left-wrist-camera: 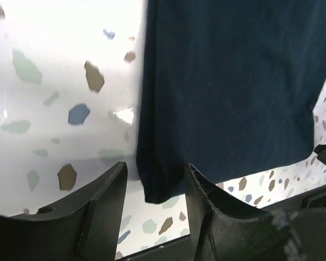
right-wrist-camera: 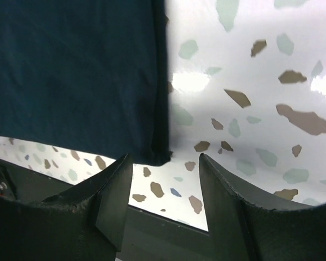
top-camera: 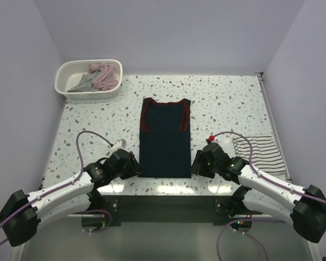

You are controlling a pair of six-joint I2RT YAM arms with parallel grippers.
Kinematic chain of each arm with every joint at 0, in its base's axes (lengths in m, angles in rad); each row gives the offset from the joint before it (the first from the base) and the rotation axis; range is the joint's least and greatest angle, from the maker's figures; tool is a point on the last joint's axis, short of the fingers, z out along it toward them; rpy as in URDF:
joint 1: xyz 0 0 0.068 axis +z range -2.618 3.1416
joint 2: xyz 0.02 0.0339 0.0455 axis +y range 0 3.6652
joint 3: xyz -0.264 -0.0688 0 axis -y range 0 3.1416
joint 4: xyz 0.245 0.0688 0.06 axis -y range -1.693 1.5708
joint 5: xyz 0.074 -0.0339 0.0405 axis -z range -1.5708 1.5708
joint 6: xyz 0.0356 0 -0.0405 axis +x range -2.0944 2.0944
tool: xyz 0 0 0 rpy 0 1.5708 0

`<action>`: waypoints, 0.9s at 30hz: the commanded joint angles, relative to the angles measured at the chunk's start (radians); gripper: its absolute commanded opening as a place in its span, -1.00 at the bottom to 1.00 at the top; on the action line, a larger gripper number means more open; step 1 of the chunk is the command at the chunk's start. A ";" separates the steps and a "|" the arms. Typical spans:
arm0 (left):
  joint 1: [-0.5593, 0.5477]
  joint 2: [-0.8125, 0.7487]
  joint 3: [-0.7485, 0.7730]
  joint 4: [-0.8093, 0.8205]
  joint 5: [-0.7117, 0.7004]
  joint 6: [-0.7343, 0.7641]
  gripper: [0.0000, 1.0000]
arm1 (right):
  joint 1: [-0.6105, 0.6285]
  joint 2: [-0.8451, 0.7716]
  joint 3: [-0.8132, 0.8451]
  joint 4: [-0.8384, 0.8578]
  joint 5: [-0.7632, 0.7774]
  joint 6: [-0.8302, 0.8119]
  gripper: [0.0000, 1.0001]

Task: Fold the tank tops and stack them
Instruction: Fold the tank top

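A dark navy tank top with red trim [top-camera: 164,136] lies flat in the middle of the table, neck away from me. My left gripper [top-camera: 135,167] is open at its near left corner; in the left wrist view the navy corner [left-wrist-camera: 160,187] hangs between the open fingers [left-wrist-camera: 111,201]. My right gripper [top-camera: 195,164] is open at the near right corner; in the right wrist view that corner [right-wrist-camera: 155,155] lies by the left finger [right-wrist-camera: 117,190]. A white tank top with thin dark stripes [top-camera: 259,154] lies folded at the right edge. Pinkish and grey tops [top-camera: 95,78] sit in the basket.
A white plastic basket [top-camera: 88,91] stands at the far left corner. The table's near edge [top-camera: 163,190] runs just behind both grippers. A small red object [top-camera: 212,137] sits on the right arm near the striped top.
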 commanded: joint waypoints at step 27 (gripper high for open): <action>-0.209 0.051 -0.116 -0.050 -0.189 -0.317 -0.38 | 0.267 0.014 -0.203 0.146 0.261 0.443 0.02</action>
